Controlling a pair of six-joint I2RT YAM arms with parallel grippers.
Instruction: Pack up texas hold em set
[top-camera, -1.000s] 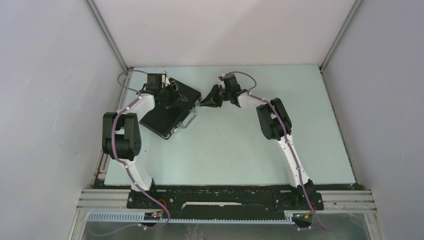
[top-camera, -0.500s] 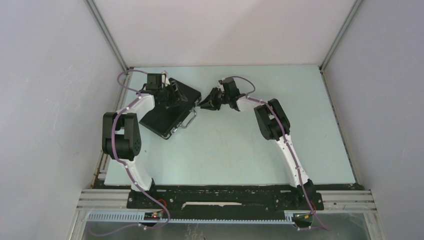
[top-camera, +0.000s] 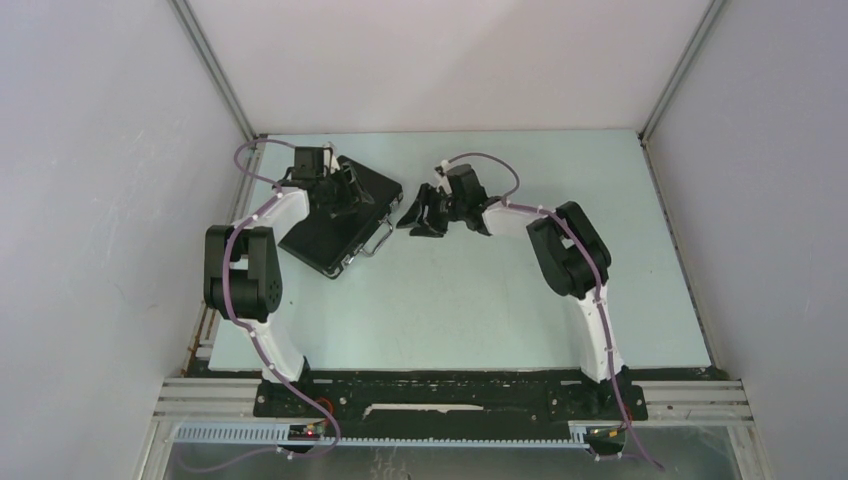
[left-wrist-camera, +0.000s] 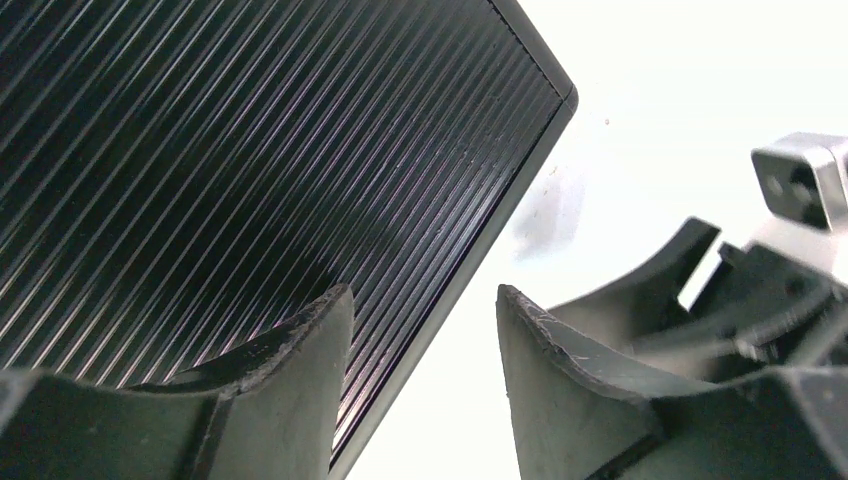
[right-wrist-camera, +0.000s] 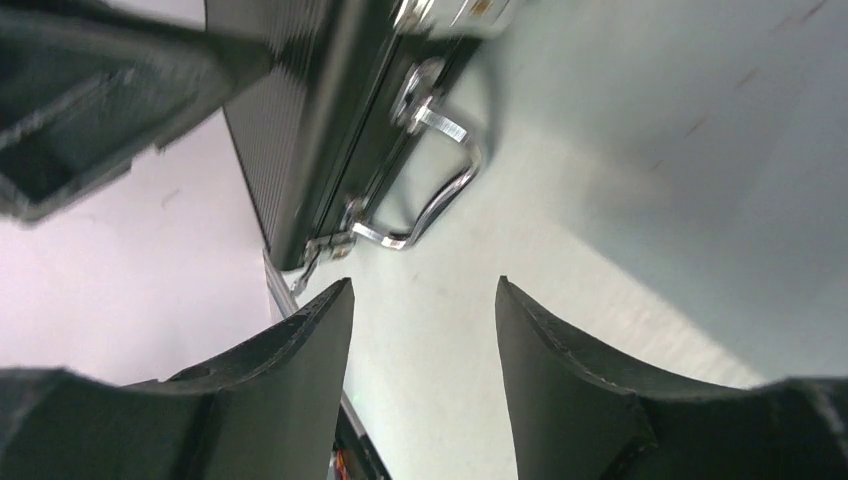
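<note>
Black ribbed case (top-camera: 322, 240) lies shut and flat on the table with nothing loose around it, so I judge the packing all but done. My right gripper (top-camera: 413, 215), pinched tight at the case's right corner a second ago, has sprung its fingers apart and backed off just beside that corner, empty. My left gripper (top-camera: 350, 190) hovers over the case's lid, jaws partly spread astride its edge and holding nothing; whether a finger touches the lid I cannot tell.

Pale green tabletop (top-camera: 480, 300). White panel walls (top-camera: 100, 150) on three sides; aluminium posts (top-camera: 213, 70) at rear corners. Black base rail (top-camera: 450, 390) along near edge. Even, soft light.
</note>
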